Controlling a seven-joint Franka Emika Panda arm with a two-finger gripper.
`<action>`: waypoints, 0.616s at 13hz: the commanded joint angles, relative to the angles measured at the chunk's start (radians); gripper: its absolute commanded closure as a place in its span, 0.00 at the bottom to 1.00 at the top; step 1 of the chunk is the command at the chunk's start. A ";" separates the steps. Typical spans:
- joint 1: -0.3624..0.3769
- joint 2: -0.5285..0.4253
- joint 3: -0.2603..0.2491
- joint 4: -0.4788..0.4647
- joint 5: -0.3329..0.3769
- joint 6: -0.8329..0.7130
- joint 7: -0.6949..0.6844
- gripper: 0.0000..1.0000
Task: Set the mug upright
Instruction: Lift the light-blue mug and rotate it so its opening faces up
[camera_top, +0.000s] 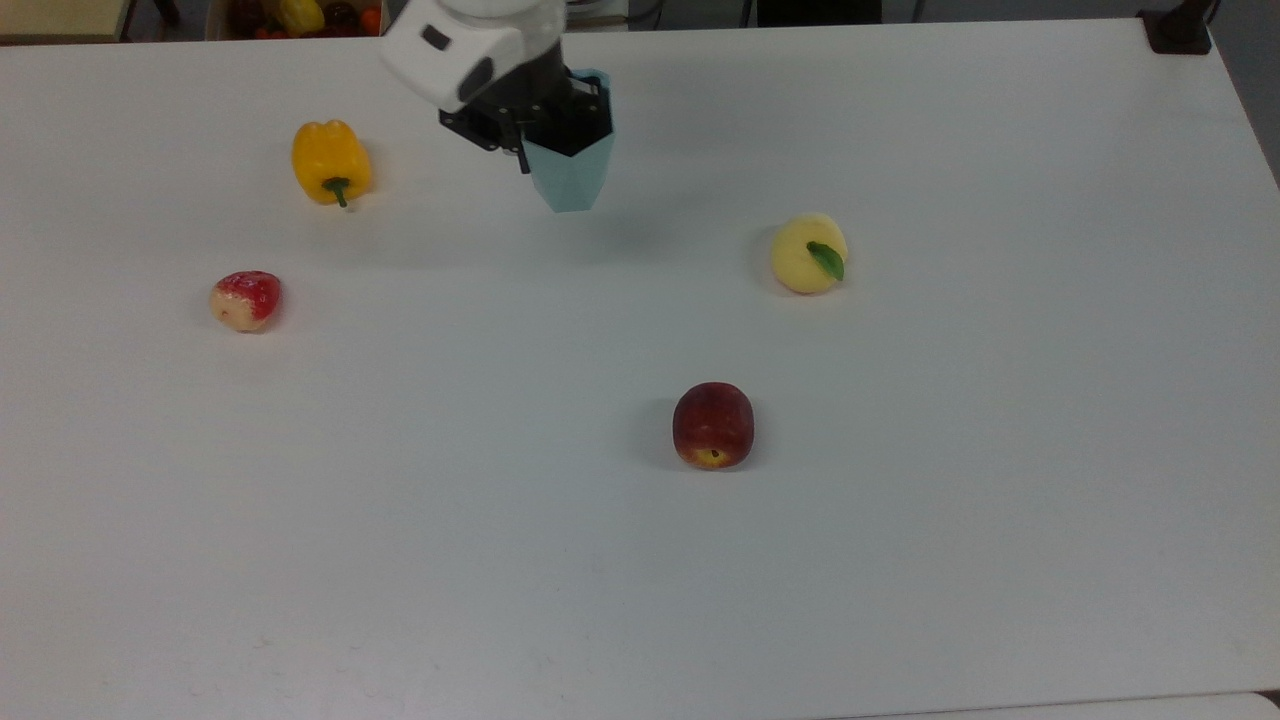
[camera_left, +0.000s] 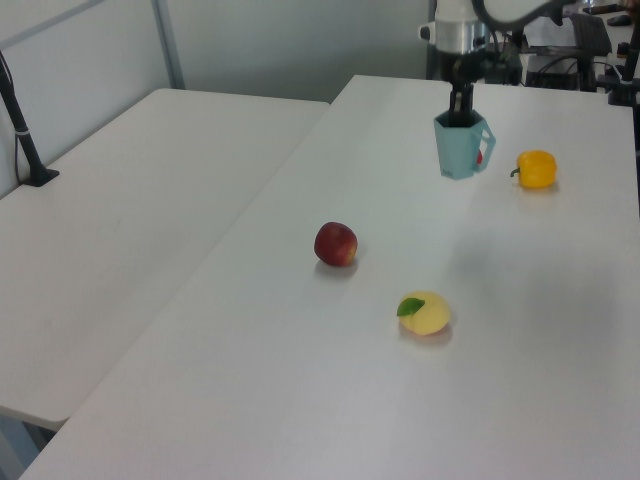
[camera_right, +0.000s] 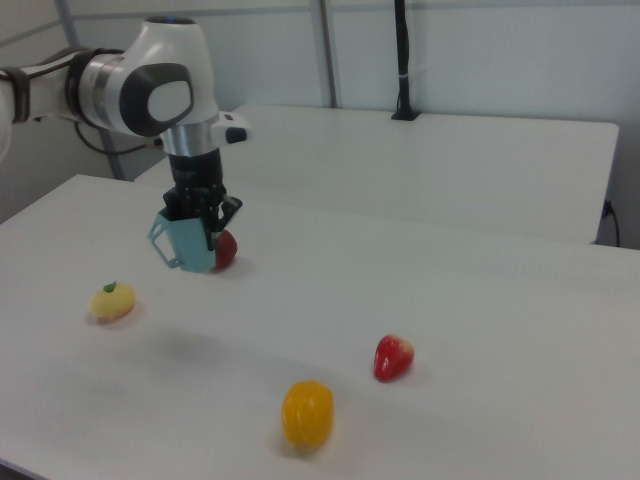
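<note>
The pale teal faceted mug (camera_top: 572, 175) hangs in the air with its open rim up and its narrow base down, well above the white table (camera_top: 640, 560). My gripper (camera_top: 545, 120) is shut on the mug's rim, with one finger reaching down inside it. The left view has the mug (camera_left: 457, 150) under the gripper (camera_left: 461, 110), a small loop sticking out on the left view's right. Seen in the right view, the mug (camera_right: 190, 243) hangs from the gripper (camera_right: 205, 220) above its faint shadow on the table.
A yellow pepper (camera_top: 330, 160) and a red-and-white fruit (camera_top: 245, 300) lie on the top view's left. A yellow fruit with a green leaf (camera_top: 808, 253) lies on the top view's right, and a red apple (camera_top: 713, 424) in the middle. A box of fruit (camera_top: 300, 15) stands beyond the far edge.
</note>
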 joint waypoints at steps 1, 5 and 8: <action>0.015 0.025 -0.093 0.034 0.118 0.013 -0.187 1.00; 0.017 0.131 -0.130 0.082 0.127 0.122 -0.267 1.00; 0.015 0.217 -0.131 0.125 0.124 0.179 -0.359 1.00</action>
